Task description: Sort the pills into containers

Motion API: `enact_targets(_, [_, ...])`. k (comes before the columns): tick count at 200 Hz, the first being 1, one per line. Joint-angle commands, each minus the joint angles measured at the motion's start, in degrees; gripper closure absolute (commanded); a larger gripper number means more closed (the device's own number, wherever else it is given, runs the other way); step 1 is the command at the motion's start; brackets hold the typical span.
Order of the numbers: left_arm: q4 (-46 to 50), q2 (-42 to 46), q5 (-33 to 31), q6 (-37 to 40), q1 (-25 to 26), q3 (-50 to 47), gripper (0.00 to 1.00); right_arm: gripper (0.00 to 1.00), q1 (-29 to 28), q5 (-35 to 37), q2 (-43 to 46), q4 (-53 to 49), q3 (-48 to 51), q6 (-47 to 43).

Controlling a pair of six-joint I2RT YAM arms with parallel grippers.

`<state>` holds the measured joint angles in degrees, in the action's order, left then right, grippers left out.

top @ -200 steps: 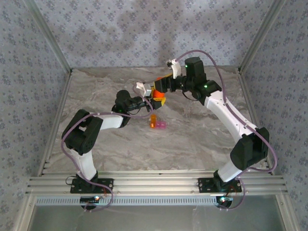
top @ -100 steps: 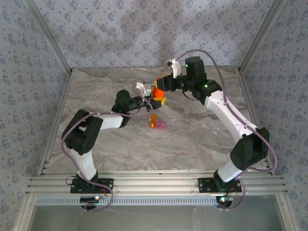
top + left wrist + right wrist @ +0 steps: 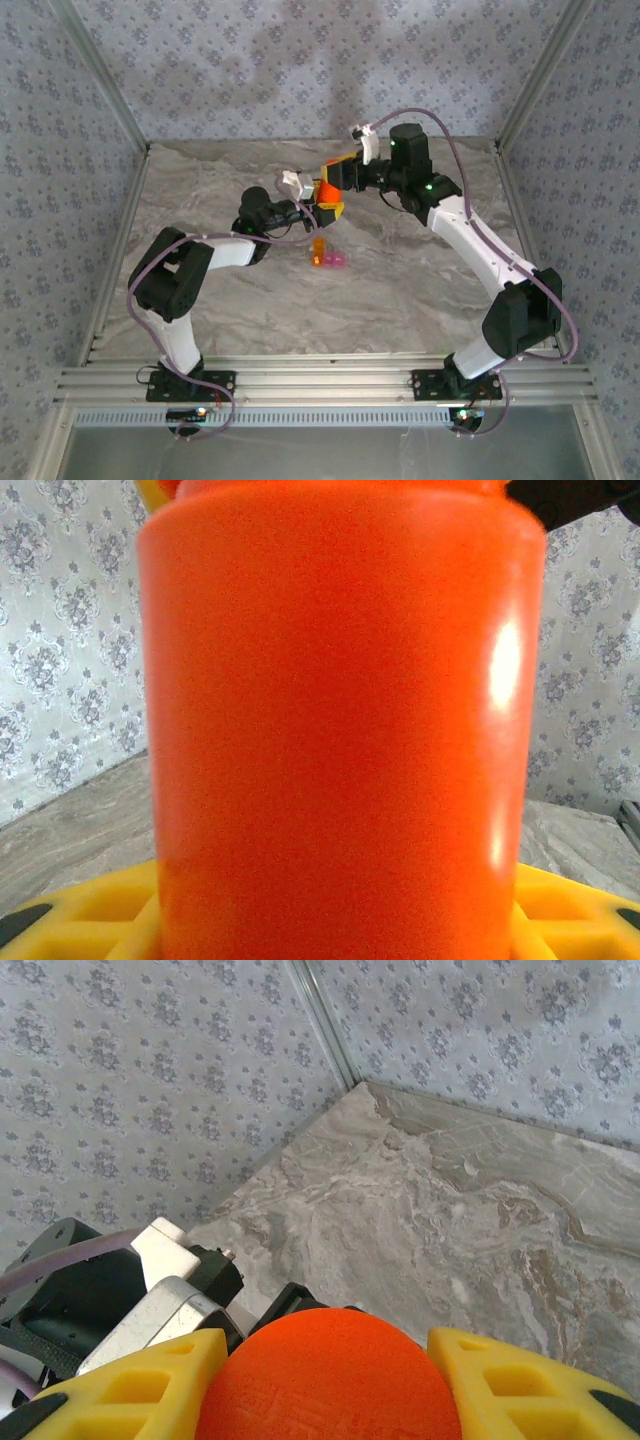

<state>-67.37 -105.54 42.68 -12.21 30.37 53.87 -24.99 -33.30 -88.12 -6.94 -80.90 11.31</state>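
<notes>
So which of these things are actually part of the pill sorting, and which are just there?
Part of the job:
- orange bottle, gripped by the left end effector and the right end effector
- small joined orange and pink containers on the table

Just there:
- marble table
- patterned walls
- metal rail
</notes>
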Motion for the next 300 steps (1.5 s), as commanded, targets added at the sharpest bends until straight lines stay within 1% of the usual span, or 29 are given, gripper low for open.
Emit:
enact_targets(1, [-4.5,-0.1,0.6,-1.3,-0.5,0.8,1.00,0.74,0.6,-1.7,1.5,2.2,0.8,0.9])
enact_targets(31, [-5.4,0.2,0.2,-1.7,-0.9,0.3,1.00,0.76,0.6,-3.2,1.5,2.7,2.7,0.6])
enact_targets(49, [-5.7,0.2,0.2,-1.9,-1.1,0.2,1.00,0.78,0.5,-4.5,1.3,1.8,3.1,-0.5])
enact_targets(88, [-6.2,0.5,0.0,-2.1,-1.3,-0.2,1.00,0.80,-0.9,-2.8,1.3,-2.5,4.2,-6.7])
enact_targets(125, [-7.4,0.7,-0.7,-2.6,-1.6,-0.7,1.00,0.82,-2.5,-1.4,1.0,0.5,8.9,-8.9])
enact_targets(156, [-8.4,0.7,-1.0,-3.3,-1.9,-0.9,1.00,0.82,-2.4,-1.4,0.4,5.3,12.0,-5.6])
enact_targets(192, [-8.7,0.5,-1.1,-3.5,-1.9,-1.0,1.00,0.82,-2.1,-1.5,-0.1,17.6,19.3,5.0])
enact_targets(210, [-8.7,0.5,-1.1,-3.5,-2.0,-1.0,1.00,0.82,-2.5,-1.8,-0.3,20.2,20.1,8.1])
enact_targets(241, [-8.5,0.5,-1.2,-3.4,-1.9,-0.9,1.00,0.82,-3.1,-2.8,-1.1,16.8,17.9,8.5])
enact_targets(294, [-6.6,1.6,-1.4,-1.8,-2.1,-1.2,1.00,0.82,-2.7,-3.9,-2.5,4.4,13.1,2.0])
enact_targets(300, [-6.5,1.7,-1.4,-1.7,-2.0,-1.2,1.00,0.82,-2.8,-3.4,-2.7,3.2,10.9,1.8])
